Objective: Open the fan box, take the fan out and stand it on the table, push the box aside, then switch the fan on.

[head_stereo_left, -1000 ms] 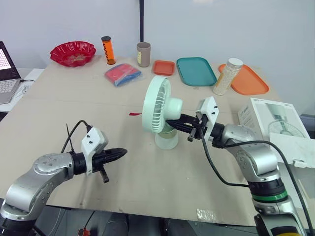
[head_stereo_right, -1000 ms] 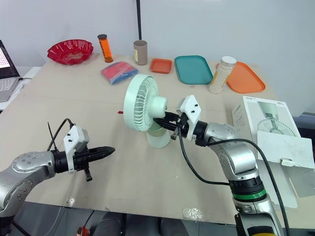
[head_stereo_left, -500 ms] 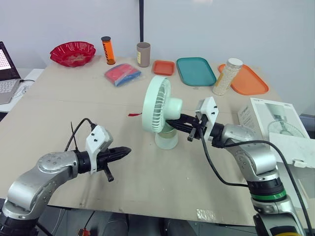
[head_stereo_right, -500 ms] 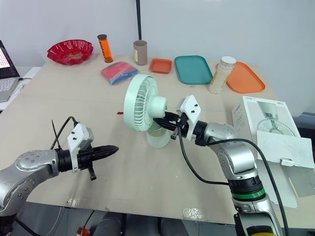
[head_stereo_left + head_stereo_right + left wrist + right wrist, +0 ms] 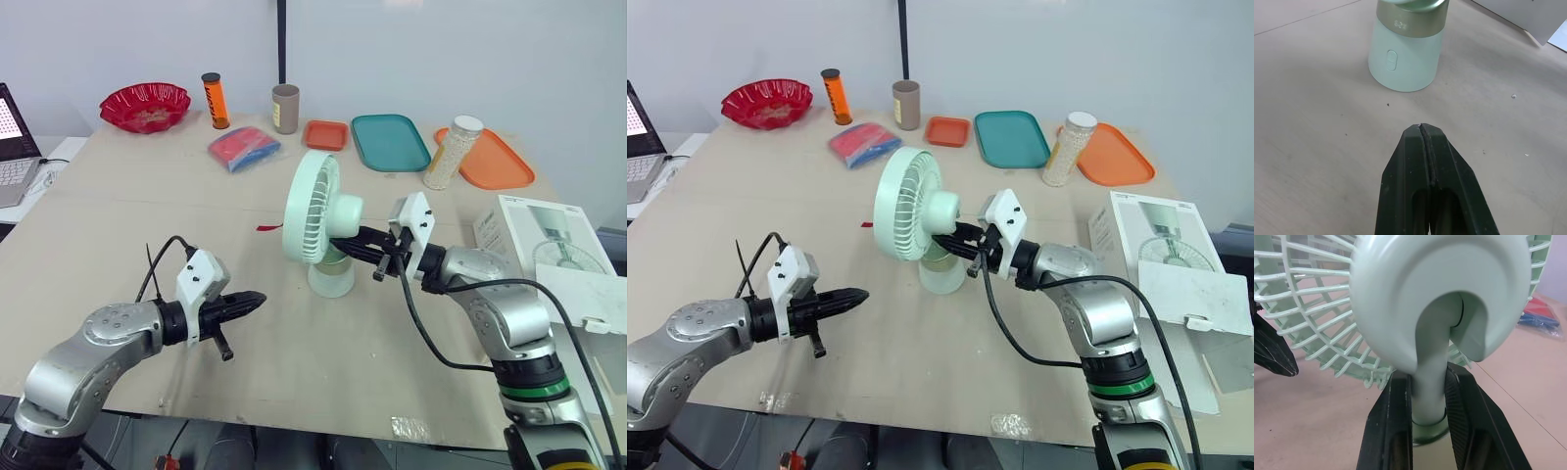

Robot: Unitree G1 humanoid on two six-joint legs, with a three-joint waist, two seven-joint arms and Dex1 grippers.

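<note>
Head views: the pale green plastic desk fan stood upright near the middle of the tan tabletop, grille facing the robot's left. The white cardboard fan box lay well apart, at the tabletop's right edge. The right gripper reached in behind the fan head, jaws narrowed onto the neck. The left gripper hovered low over the tabletop near the base, apart from it, jaws pressed together and empty. Left wrist view: the closed jaws pointed at the round base, and the small oval switch faced them, untouched. Right wrist view: a jaw sat on each side of the curved neck, both touching it, just under the smooth motor housing. Judgement: the fan looked light, hard-shelled and somewhat top-heavy, with thin grille ribs likely to flex or crack. The stiff neck or the base seemed the sound places to grip, never the grille. A push on the switch could slide so light a thing, so the brace at the neck looked worthwhile.
</note>
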